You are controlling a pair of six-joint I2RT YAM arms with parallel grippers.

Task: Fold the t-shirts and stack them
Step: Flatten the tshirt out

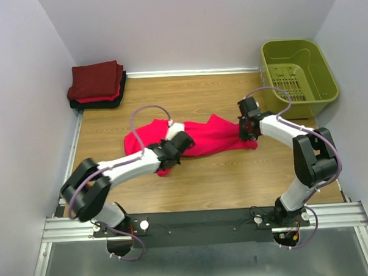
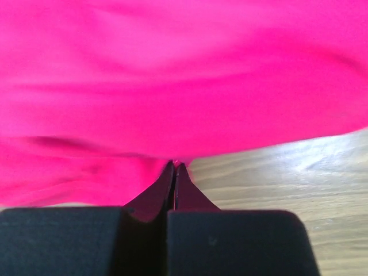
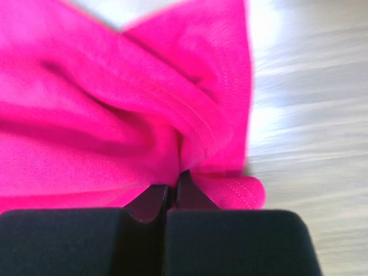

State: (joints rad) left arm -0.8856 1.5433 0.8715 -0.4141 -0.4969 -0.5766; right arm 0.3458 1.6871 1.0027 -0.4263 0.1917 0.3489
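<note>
The wooden surface (image 1: pixel 234 178) shows bare board in front of and behind the crumpled pink-red t-shirt (image 1: pixel 214 136) at its middle. The folded stack (image 1: pixel 97 84) fills the far left corner, and the basket (image 1: pixel 328 83) the far right. The left pincer (image 2: pixel 174 167) is clamped tight on the shirt's near edge, the right pincer (image 3: pixel 174 177) on its right hem.

**Soft, even light; a sharp top view, blurred and oversaturated wrist views**

In the top view the table (image 1: pixel 210 173) is lit evenly from above, and shadows are kept faint and soft. In the left wrist view the pink-red t-shirt (image 2: pixel 184 75) is oversaturated and smeared, so weave detail is lost. A pale glare is seen on the wood at 3 o'clock. In the right wrist view hem stitching is resolved near the centre, the wood is washed out and streaked at 1 o'clock, and the jaws at 6 o'clock are rendered dark and soft.
</note>
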